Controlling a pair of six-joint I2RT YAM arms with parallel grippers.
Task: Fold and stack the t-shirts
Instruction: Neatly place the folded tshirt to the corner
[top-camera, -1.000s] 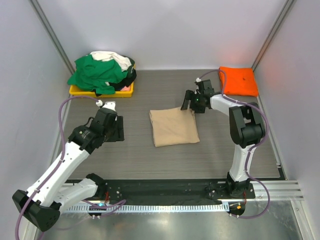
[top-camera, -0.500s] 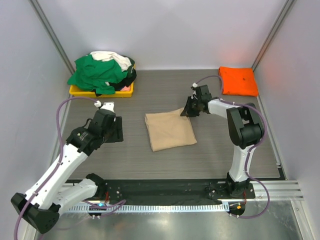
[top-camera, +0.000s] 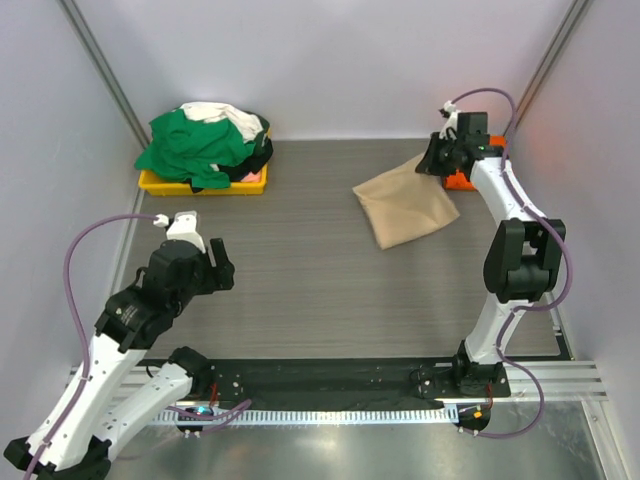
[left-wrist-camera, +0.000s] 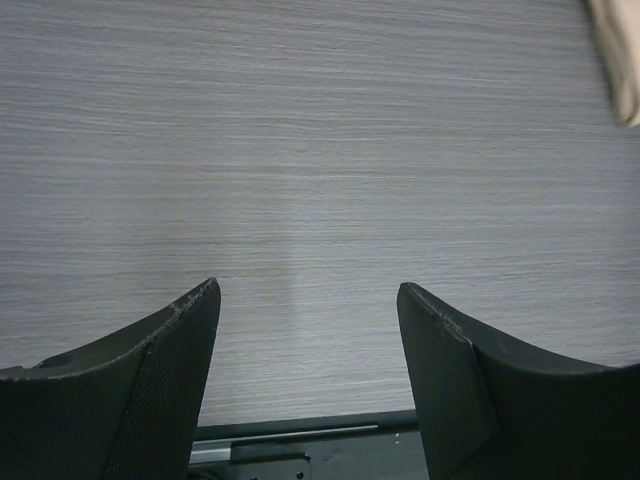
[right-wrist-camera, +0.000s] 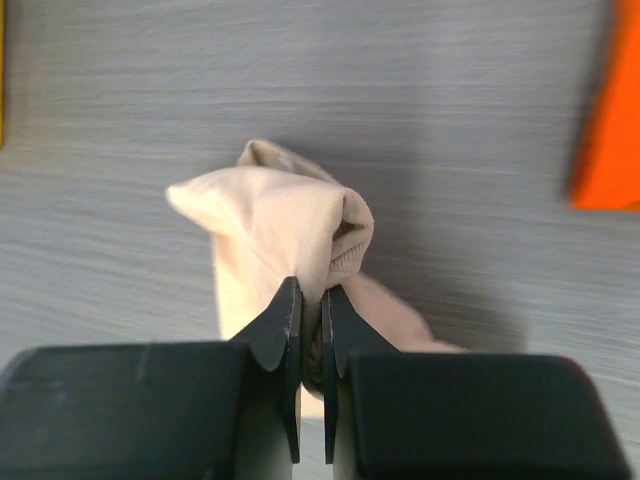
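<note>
- Top external view: the right gripper (top-camera: 437, 162) holds one corner of the tan-beige t-shirt (top-camera: 408, 205) raised near the far right of the table (top-camera: 300, 300). The rest of the folded cloth slopes down and lies flat, its near and left edges on the boards.
- Right wrist view: the fingertips are drawn almost together, with a bunched fold of that shirt pinched between them.
- The orange t-shirt (right-wrist-camera: 608, 130) lies in the far right corner, close to both walls. From above, the right arm hides most of it, so it cannot be told whether the tan cloth touches it.
- The left gripper (left-wrist-camera: 308, 290) hangs over bare grey boards at the near left. Its fingers are spread wide with nothing between them, and a sliver of tan cloth shows at the upper right edge of its wrist view.
- A broad band of wood-grain surface lies between the left gripper and the tan-beige t-shirt, which are well apart.
- The yellow tray (top-camera: 155, 182) sits in the far left corner beside the wall. It is heaped with the green t-shirt (top-camera: 190, 145), the white t-shirt (top-camera: 215, 110) and the black t-shirt (top-camera: 260, 152).
- Green cloth rises above the tray's front rim.
- Both arm bases stand on a black rail (top-camera: 330, 378) along the near edge.
</note>
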